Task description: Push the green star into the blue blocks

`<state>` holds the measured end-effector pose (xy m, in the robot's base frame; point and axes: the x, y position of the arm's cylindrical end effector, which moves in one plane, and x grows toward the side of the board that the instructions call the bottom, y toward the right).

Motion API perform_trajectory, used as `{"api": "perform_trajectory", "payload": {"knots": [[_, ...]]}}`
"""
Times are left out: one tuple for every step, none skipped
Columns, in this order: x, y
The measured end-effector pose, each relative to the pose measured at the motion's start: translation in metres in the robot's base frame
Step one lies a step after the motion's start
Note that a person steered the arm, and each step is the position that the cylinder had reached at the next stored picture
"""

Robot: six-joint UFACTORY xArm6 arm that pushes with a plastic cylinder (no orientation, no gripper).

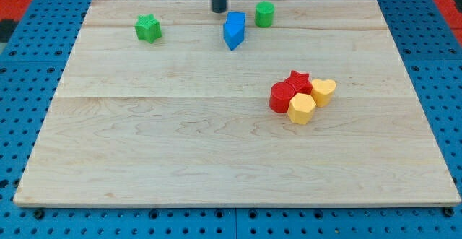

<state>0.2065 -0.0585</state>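
Pale wooden board (216, 138), ridged green star (148, 29) far left of blue blocks (234, 29), my tip (219, 10) just above them; no end effector.

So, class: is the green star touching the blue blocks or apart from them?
Apart. The green star sits alone toward the view's left, bare board between it and the blue blocks.
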Motion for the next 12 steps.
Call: {"api": "perform_trajectory", "payload": {"knots": [[-0.011, -0.084], [0.001, -0.135], [0.054, -0.139], [0.086, -0.128], [0.087, -0.053], [0.082, -0.032], [0.064, -0.047], [0.040, -0.051], [0.019, -0.052], [-0.009, -0.065], [-0.005, -0.004], [0.020, 0.029]]}}
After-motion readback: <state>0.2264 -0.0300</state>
